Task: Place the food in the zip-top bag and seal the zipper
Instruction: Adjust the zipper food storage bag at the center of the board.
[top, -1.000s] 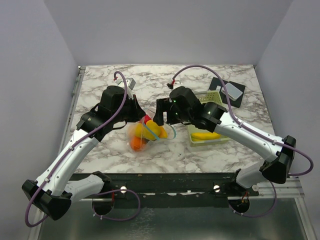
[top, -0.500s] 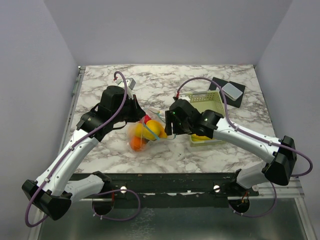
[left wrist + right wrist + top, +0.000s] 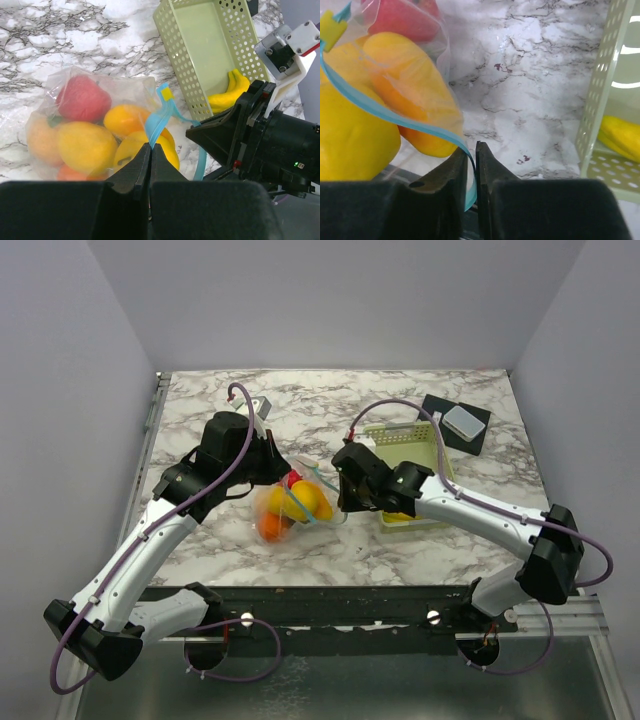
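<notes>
Left claw (image 3: 150, 146) is pressed together, pinching the zipper (image 3: 156, 120) near one end of the bag mouth. Right claw (image 3: 471, 145) is nearly closed, with the blue strip running down between its fingers, so I'm reading it as pinching the other end. Zip-top bag (image 3: 50, 80) is held up by its mouth between the two arms, just beside the basket (image 3: 180, 60).

My read is that the right claw is taking hold of the rim to hold the mouth open. To seal it well later:
- Left should be acting as the anchor, with no slack and no twist in the strip.
- Right should be squeezing both tracks flat together, then running along the strip away from its end, low and parallel to the counter.
- The bag is floppy and stuffed, and yellow food (image 3: 145, 150) is bulging right under the mouth. Any piece pushing into the tracks is going to pop the seal, so pull the mouth taut first.
- The bag is likely to drag with the moving claw, so the pull should be going against the anchor.

Counts:
- bags: one
- baskets: one
- zipper slider tab (image 3: 166, 93), yellow: one
- food in the bag: one red piece (image 3: 82, 97), plus about five yellow-to-orange pieces. They are overlapping, so I can't give an exact number.
- food outside the bag: one banana bunch (image 3: 227, 95), sitting in the basket. Sealing now is leaving it out.
</notes>
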